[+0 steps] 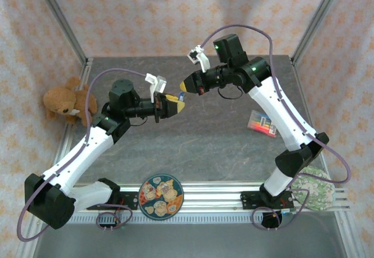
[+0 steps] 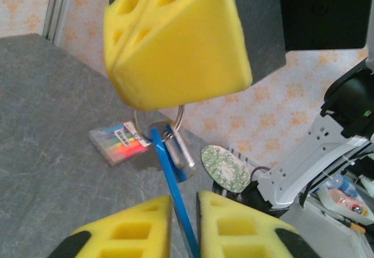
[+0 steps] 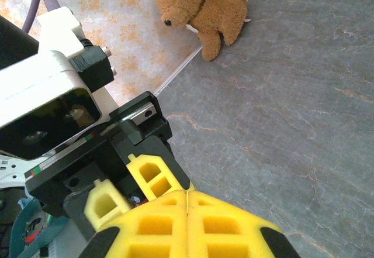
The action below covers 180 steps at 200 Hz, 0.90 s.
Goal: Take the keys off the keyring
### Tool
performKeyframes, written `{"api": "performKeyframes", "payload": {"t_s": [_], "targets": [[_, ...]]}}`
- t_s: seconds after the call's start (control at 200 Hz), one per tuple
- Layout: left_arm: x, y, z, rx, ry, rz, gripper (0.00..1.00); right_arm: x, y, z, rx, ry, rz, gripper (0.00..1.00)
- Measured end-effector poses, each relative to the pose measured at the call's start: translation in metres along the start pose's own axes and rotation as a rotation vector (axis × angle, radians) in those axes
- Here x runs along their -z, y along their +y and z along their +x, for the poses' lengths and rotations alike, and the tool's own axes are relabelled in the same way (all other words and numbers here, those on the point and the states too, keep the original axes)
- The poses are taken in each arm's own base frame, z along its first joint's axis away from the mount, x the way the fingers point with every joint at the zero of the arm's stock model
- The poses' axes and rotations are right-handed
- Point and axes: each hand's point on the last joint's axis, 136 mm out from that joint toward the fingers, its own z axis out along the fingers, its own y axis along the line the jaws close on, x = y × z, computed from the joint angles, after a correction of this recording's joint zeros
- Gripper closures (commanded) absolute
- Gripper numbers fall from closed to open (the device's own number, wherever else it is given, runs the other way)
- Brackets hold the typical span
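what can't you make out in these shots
left wrist: the right gripper hides the top of the keyring; how the key threads on is blurred; the bottom edge cuts off whether the left gripper pinches the keyring
top view: key too small to find
right wrist: the shut right gripper hides the keyring

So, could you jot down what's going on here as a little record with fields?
Right gripper: shut on the keyring's thin metal ring, holding it up above the table
Key: small, silvery, hanging on the ring
Left gripper: fingers either side of the keyring's blue strip; can't tell whether they pinch it
Stage: key not off the ring yet
Also around: teddy bear at the far left edge, pack of markers on the right, picture plate at the near edge
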Motion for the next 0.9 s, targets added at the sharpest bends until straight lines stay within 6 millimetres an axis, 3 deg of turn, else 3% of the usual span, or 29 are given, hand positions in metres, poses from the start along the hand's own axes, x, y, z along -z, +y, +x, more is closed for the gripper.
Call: {"api": "performKeyframes", "payload": {"t_s": [0.205,0.37,0.46,0.616,0.766,0.901], "targets": [[0.004,0.005,0.005,-0.017,0.014,-0.051,1.00,0.000,0.000,0.000,-0.001,0.000,-0.001,1.00],[0.008,0.008,0.004,-0.030,0.025,-0.102,1.00,-0.004,-0.004,0.002,-0.014,-0.001,-0.004,1.00],[0.010,0.013,0.006,-0.025,0.040,-0.134,1.00,-0.006,-0.008,0.005,-0.031,-0.006,-0.005,0.94],[0.014,0.012,0.002,-0.033,0.066,-0.179,1.00,-0.007,-0.022,0.008,-0.077,-0.025,0.022,0.66],[0.017,0.010,-0.014,-0.054,0.081,-0.219,1.00,-0.001,-0.047,0.011,-0.136,-0.083,0.089,0.62],[0.013,0.021,-0.007,-0.014,0.131,-0.252,1.00,0.009,-0.066,0.017,-0.183,-0.153,0.151,0.60]]}}
